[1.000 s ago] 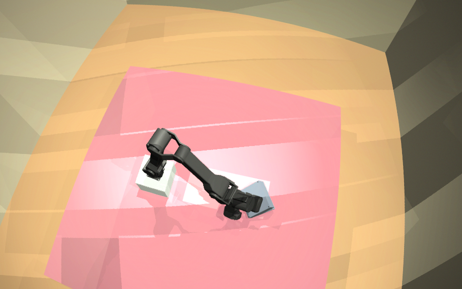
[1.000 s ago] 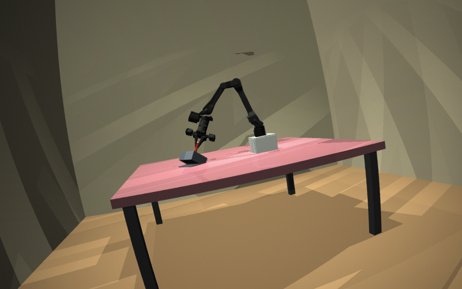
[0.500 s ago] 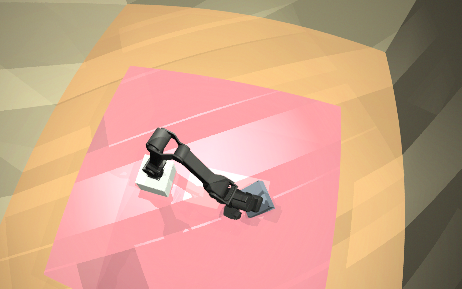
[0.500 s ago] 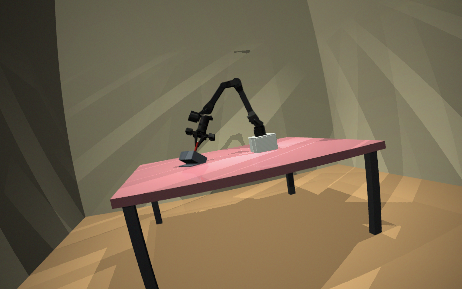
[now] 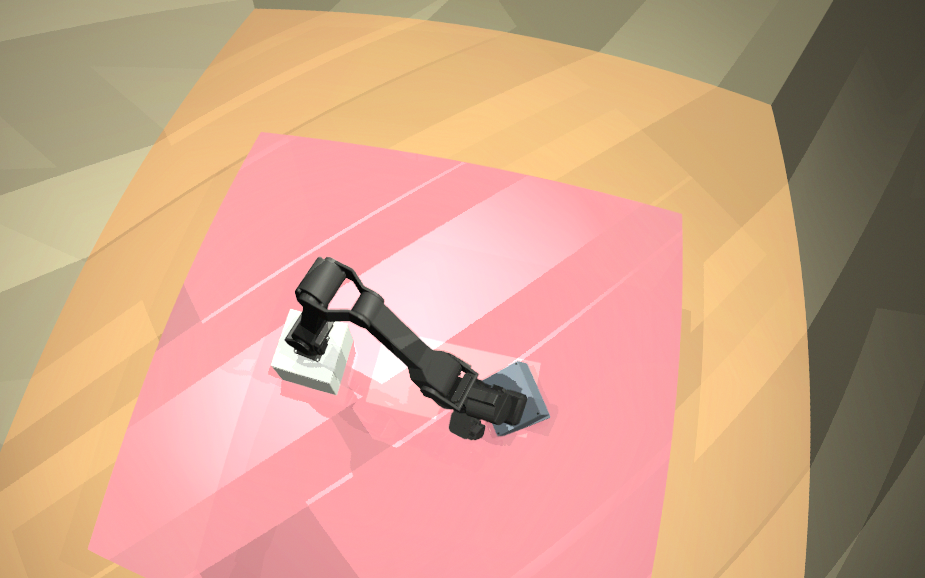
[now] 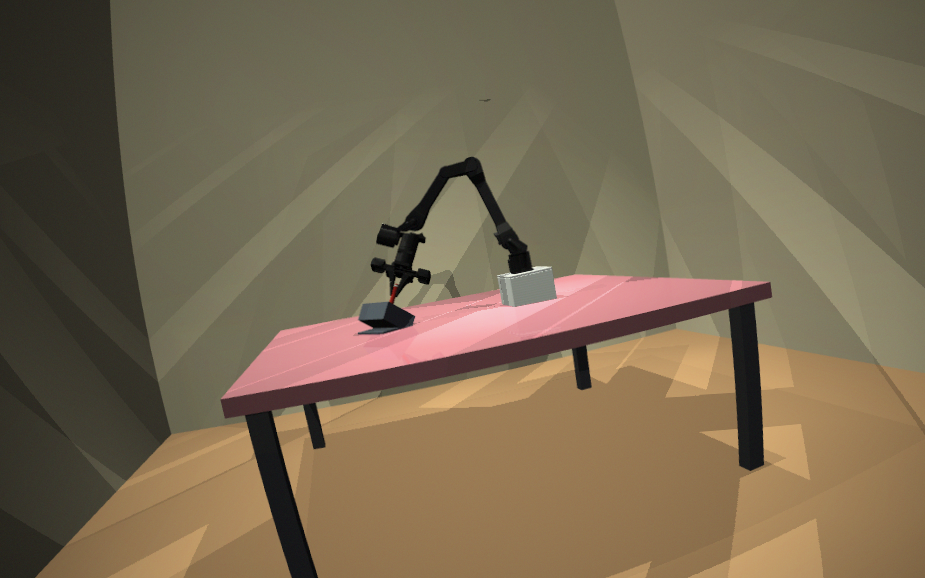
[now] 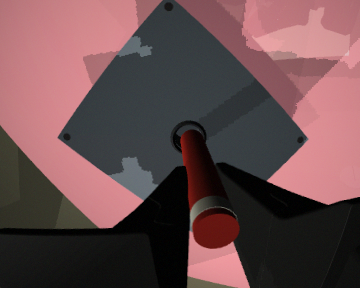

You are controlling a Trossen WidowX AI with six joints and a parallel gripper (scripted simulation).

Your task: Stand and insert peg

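The red peg (image 7: 203,182) (image 6: 393,292) has its white band near the end closest to the wrist camera. My gripper (image 7: 200,174) (image 6: 399,276) is shut on the peg near the banded end. The peg's plain end sits at the mouth of the round hole (image 7: 180,130) in the dark grey sloped panel (image 7: 142,99) (image 6: 383,313) (image 5: 526,391). How far the tip is inside the hole I cannot tell. In the top view the arm covers the peg and the hole.
The pink table (image 5: 307,201) (image 6: 595,308) (image 7: 42,19) carries the panel and the white base block (image 5: 307,362) (image 6: 526,285) of the arm. The table's edge shows at the lower left of the wrist view.
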